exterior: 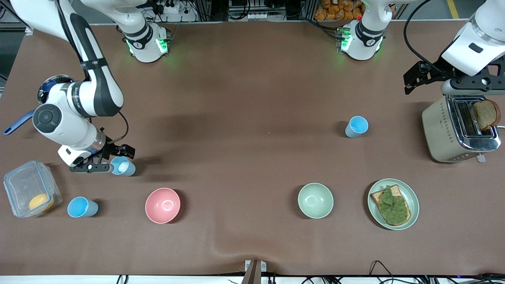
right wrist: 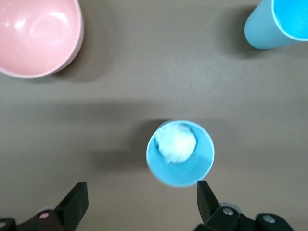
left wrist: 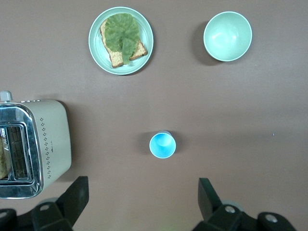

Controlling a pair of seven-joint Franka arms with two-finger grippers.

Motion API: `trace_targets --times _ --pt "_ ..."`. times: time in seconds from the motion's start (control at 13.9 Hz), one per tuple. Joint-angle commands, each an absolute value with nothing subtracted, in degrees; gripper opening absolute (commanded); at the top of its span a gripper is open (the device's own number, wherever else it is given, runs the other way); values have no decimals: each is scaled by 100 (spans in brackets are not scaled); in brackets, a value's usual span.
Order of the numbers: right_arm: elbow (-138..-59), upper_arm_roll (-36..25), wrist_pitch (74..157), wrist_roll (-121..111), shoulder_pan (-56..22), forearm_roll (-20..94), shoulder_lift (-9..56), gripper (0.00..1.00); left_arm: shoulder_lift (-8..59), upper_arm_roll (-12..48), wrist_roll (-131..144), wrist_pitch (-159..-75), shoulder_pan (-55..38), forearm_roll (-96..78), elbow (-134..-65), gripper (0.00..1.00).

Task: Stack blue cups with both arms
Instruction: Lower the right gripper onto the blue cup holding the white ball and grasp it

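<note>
Three light-blue cups stand upright on the brown table. One cup [exterior: 122,166] [right wrist: 180,153] with a white lump inside stands at the right arm's end. My right gripper [exterior: 114,156] [right wrist: 139,207] is open, above this cup; the cup stands just ahead of the fingertips, apart from them. A second cup [exterior: 82,207] [right wrist: 279,21] stands nearer the front camera. The third cup [exterior: 356,126] [left wrist: 162,145] stands alone toward the left arm's end. My left gripper [exterior: 412,77] [left wrist: 143,197] is open and empty, high over the table beside the toaster.
A pink bowl [exterior: 162,205] [right wrist: 38,36], a pale green bowl [exterior: 315,200] [left wrist: 227,36] and a plate [exterior: 412,213] [left wrist: 96,53] with toast and lettuce stand near the front. A toaster [exterior: 442,130] [left wrist: 50,144] holds bread. A clear box [exterior: 19,185] stands at the right arm's end.
</note>
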State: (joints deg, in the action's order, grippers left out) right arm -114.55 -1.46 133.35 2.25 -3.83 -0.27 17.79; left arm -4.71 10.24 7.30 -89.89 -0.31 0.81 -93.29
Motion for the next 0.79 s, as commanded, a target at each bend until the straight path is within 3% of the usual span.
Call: trace_targets --times 0.0,0.29,0.36,0.72 --pt "-11260 -114 13631 229 -290 -114 2196 100 -492 1046 809 -8982 -44 35 -9272 100" --pt "-11128 -105 13843 237 -167 -70 2706 98 -492 1037 809 -8982 -35 9 -9272 100" --pt "-11057 -114 13799 229 -167 -70 2768 87 -483 1037 817 -8991 -9 -70 -9272 100" --pt "-10934 -114 13737 150 -211 -114 2795 11 -475 1011 817 -8965 0 -114 -9281 100"
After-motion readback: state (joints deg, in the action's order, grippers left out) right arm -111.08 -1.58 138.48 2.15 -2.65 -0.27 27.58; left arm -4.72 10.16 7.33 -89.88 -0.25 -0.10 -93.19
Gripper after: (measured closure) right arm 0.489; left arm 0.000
